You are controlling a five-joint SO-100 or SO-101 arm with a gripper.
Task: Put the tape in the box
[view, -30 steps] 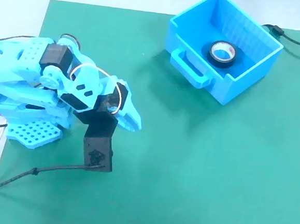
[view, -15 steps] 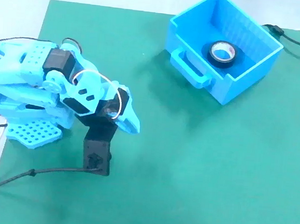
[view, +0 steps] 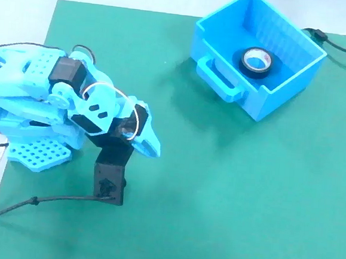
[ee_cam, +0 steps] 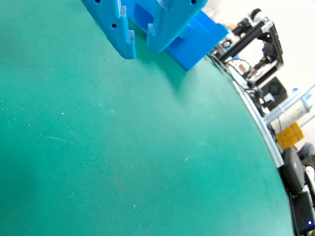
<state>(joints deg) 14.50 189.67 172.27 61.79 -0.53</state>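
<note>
Lying flat on the floor of the box (view: 260,55), up at two o'clock in the fixed view, the tape (view: 256,61) is seen already delivered. The gripper (ee_cam: 140,48) is shown empty in the wrist view, its fingers slightly parted with only a narrow gap between the tips, hanging over bare green mat (view: 215,199). The arm (view: 73,103) is folded at nine o'clock, well apart from the box. Little is judged left beyond settling; any parking move is best kept low and away from the box so nothing is nudged.

box (view: 284,84): glossy blue plastic | tape (view: 256,61): shiny black | mat (view: 215,199): matt green
</note>
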